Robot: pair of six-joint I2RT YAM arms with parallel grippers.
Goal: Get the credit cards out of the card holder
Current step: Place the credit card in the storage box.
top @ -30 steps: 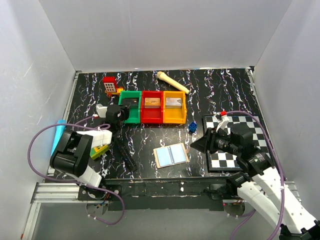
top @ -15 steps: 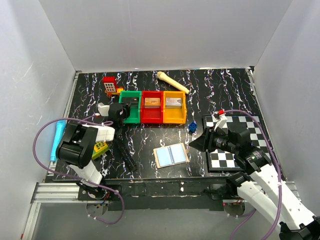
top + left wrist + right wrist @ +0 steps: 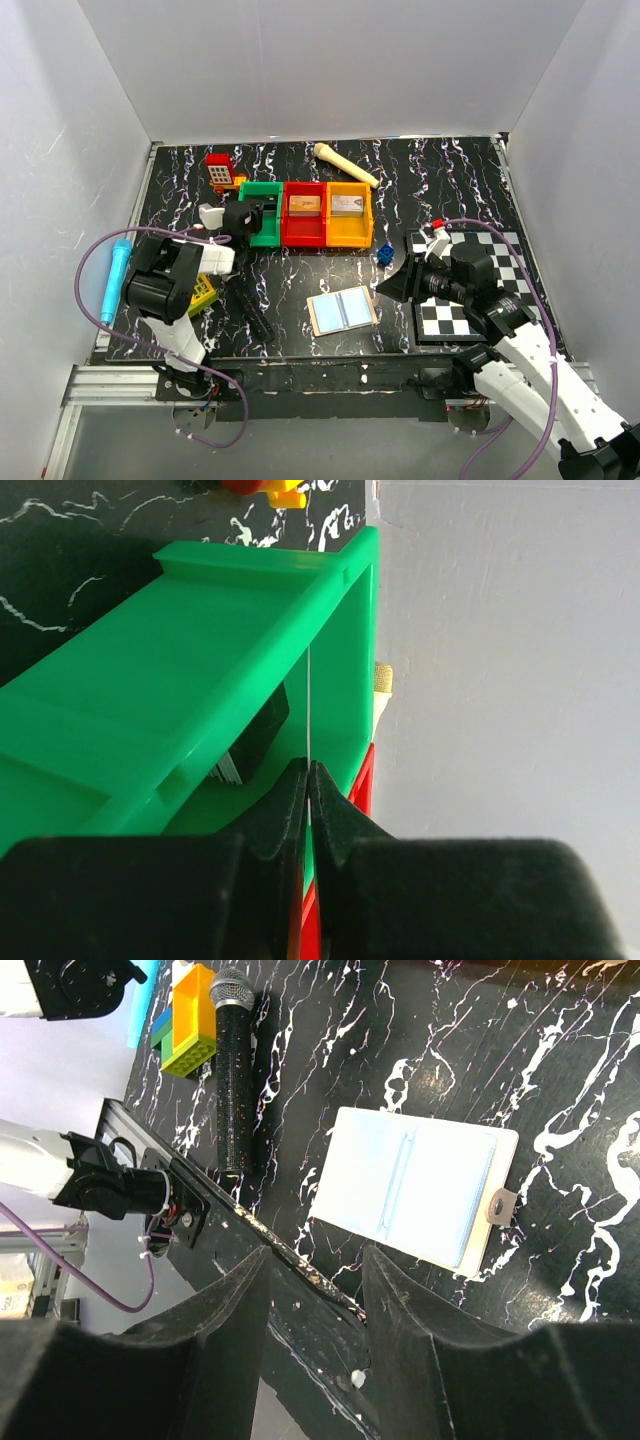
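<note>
Left wrist view has the left claw (image 3: 308,770) pressed shut on a thin white card (image 3: 309,705), seen edge-on and standing up from the fingertips, over the green bin (image 3: 200,680).

The main risk, as I judge it, is the drop. The card sits close to the bin's wall, so if it is let go while off-centre it could catch on the rim or slide out onto the tabletop (image 3: 420,170). The hold is narrow and on one edge, so a jolt could also twist the card loose early.

The right claw (image 3: 316,1252) stands about half open and holds nothing. It hangs still, high above the table just right of the card holder (image 3: 410,1195), which lies spread open near the tabletop's near edge just right of the microphone (image 3: 232,1080). A careless descent there could push the holder toward that edge. Its pockets look flat, and I cannot tell if a card is left inside.

The green bin holds a dark flat item (image 3: 255,730) with pale edges. To its right, the red bin (image 3: 304,240) holds a tan block (image 3: 304,205), and the orange bin (image 3: 348,240) holds a grey block (image 3: 347,205).
</note>
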